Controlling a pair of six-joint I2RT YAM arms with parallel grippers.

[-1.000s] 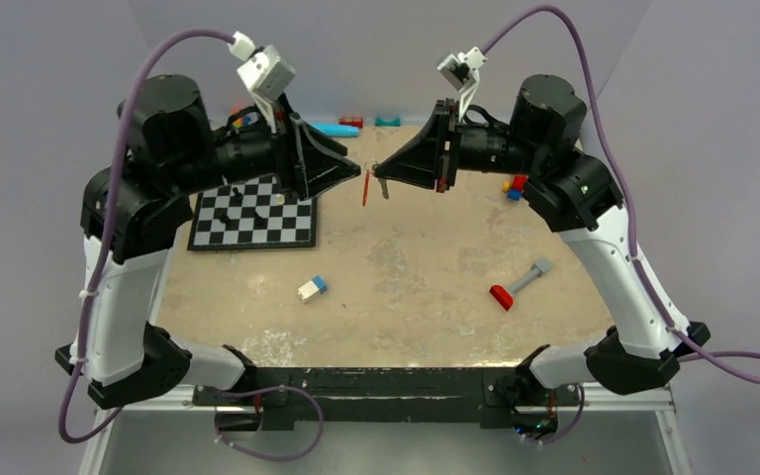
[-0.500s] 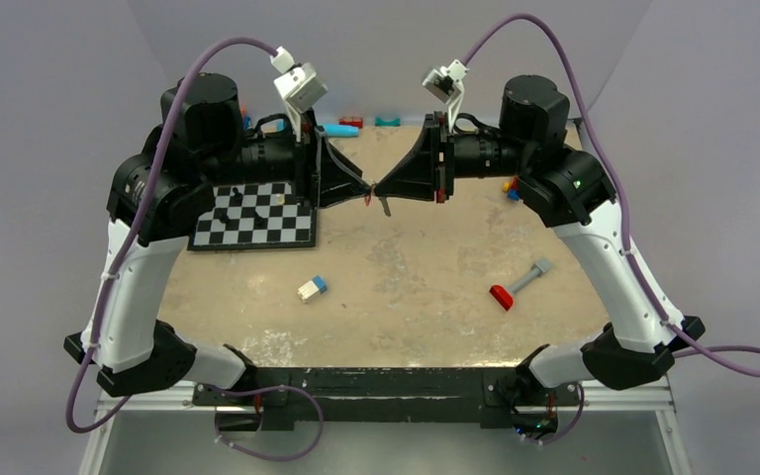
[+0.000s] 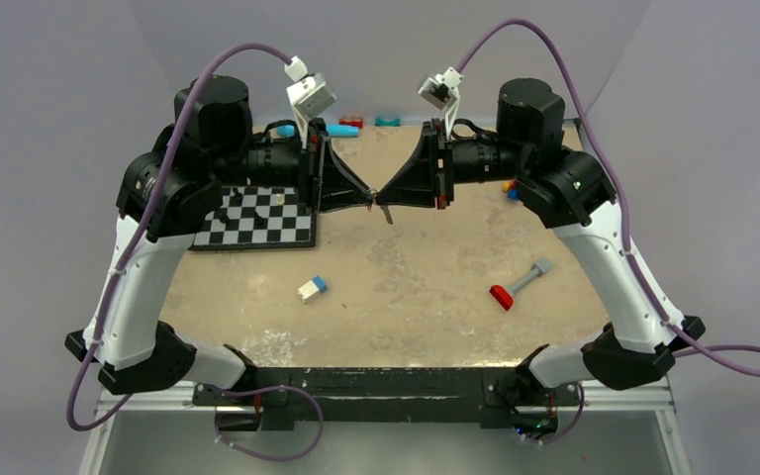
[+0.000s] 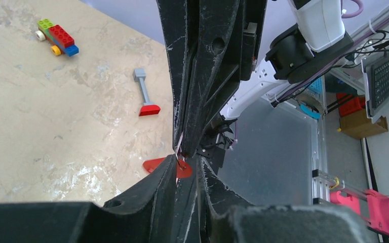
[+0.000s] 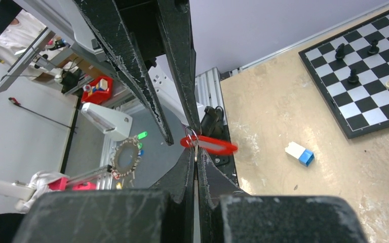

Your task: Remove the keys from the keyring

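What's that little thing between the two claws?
A red key tag on a small metal ring sits there, clearest in the right wrist view.

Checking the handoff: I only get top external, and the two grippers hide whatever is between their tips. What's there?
Observer: Right wrist shows a red key tag on a metal keyring, right at the tips.
Operator: Who has it?
Observer: The right gripper is shut on the keyring, with thin metal pinched between its fingers.
Operator: Left?
Observer: Left gripper: its own wrist view shows a gap between its fingers, with part of the tag in it.
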